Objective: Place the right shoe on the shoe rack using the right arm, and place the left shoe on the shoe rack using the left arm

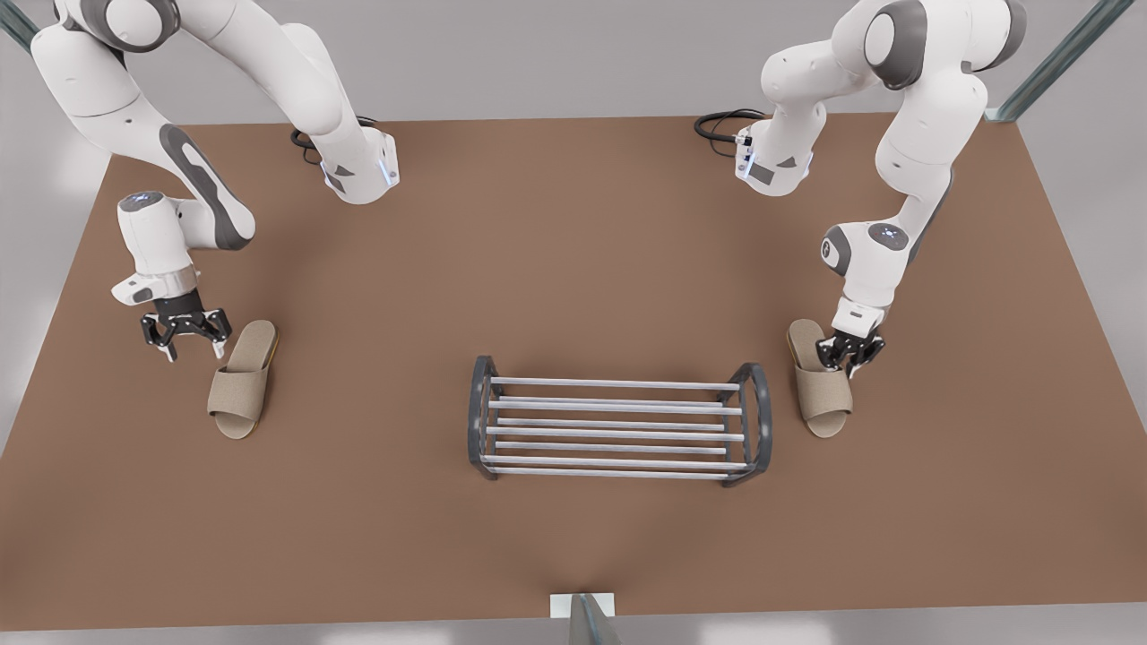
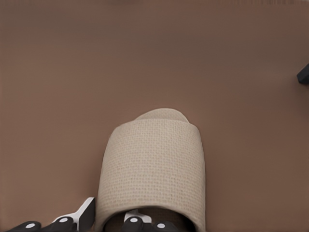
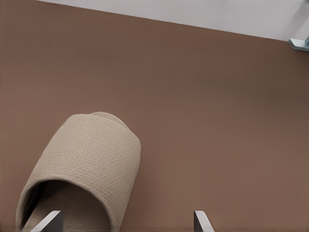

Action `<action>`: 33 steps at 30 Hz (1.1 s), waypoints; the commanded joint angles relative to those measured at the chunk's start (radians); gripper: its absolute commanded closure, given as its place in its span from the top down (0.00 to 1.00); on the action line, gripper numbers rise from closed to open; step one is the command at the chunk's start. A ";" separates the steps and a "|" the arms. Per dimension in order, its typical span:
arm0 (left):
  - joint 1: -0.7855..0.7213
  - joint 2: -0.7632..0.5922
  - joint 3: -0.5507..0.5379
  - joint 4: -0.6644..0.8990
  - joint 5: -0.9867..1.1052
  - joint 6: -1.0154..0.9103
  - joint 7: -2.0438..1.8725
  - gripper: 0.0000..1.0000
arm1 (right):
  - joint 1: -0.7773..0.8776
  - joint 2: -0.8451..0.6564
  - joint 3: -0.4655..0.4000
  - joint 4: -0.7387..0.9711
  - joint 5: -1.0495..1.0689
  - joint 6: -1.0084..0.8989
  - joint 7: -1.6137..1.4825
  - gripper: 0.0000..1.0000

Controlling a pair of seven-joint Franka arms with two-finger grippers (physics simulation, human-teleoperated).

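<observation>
Slippers first, in the front view: two matching beige woven ones with a wide strap and a thin tan sole edge lie flat on the brown table point(image 1: 573, 251), well apart. The shoe rack point(image 1: 618, 436), a low dark grey frame with arched ends joined by thin silver bars, stands between them.

The right gripper point(image 1: 194, 351), at the front view's left, hangs from a bent white arm pointing down. Its black fingers are spread wide, and the right shoe point(image 1: 244, 381) lies just beside it on the rack side, apart from the nearer fingertip.

The left gripper point(image 1: 849, 363), at the front view's right, reaches steeply down. It sits at the middle of the left shoe point(image 1: 820, 390), and the rack's arched end is near, past the slipper.

From the left wrist, the left shoe point(image 2: 154, 164) runs straight ahead of the left gripper point(image 2: 108, 217), its coarse basket weave plain, the rounded toe peeking beyond the strap. Whether this pincer pinches the slipper cannot be told.

From the right wrist, the right gripper point(image 3: 126, 221) stands spread. The right shoe point(image 3: 82, 164) is ahead by one fingertip, its strap arching over a dark hollow.
</observation>
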 commanded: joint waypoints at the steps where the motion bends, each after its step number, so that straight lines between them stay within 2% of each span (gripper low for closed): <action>1: 0.000 -0.001 0.000 0.001 -0.001 -0.001 0.003 0.40 | 0.000 0.024 0.000 0.008 -0.012 0.001 -0.022 1.00; 6: 0.006 -0.002 0.000 0.008 -0.007 -0.001 0.003 0.21 | -0.002 0.064 -0.003 0.028 -0.032 -0.001 -0.026 1.00; 13: 0.030 -0.056 -0.011 0.090 -0.013 -0.005 -0.047 0.21 | -0.002 0.082 -0.003 0.031 -0.033 -0.001 -0.026 1.00; 16: 0.029 -0.076 -0.048 0.244 -0.013 -0.200 -0.050 0.21 | -0.002 0.093 -0.004 0.040 -0.036 -0.001 -0.026 1.00; 21: -0.003 -0.166 -0.083 0.504 0.002 -0.634 -0.064 0.21 | -0.002 0.108 -0.010 0.042 -0.036 -0.001 -0.026 1.00; 23: -0.016 -0.166 -0.083 0.609 0.044 -0.733 -0.066 0.21 | -0.002 0.121 -0.010 0.048 -0.036 -0.001 -0.026 1.00; 25: -0.063 -0.166 -0.080 0.710 0.047 -0.844 -0.076 0.21 | 0.001 0.128 -0.010 0.048 -0.036 -0.001 -0.026 1.00; 28: -0.187 -0.165 -0.087 0.839 0.260 -1.009 -0.379 0.21 | 0.000 0.142 -0.010 0.062 -0.035 -0.001 -0.026 1.00; 33: -0.405 -0.160 -0.086 0.905 0.390 -1.170 -0.742 0.21 | -0.002 0.159 -0.013 0.065 -0.036 -0.001 -0.026 1.00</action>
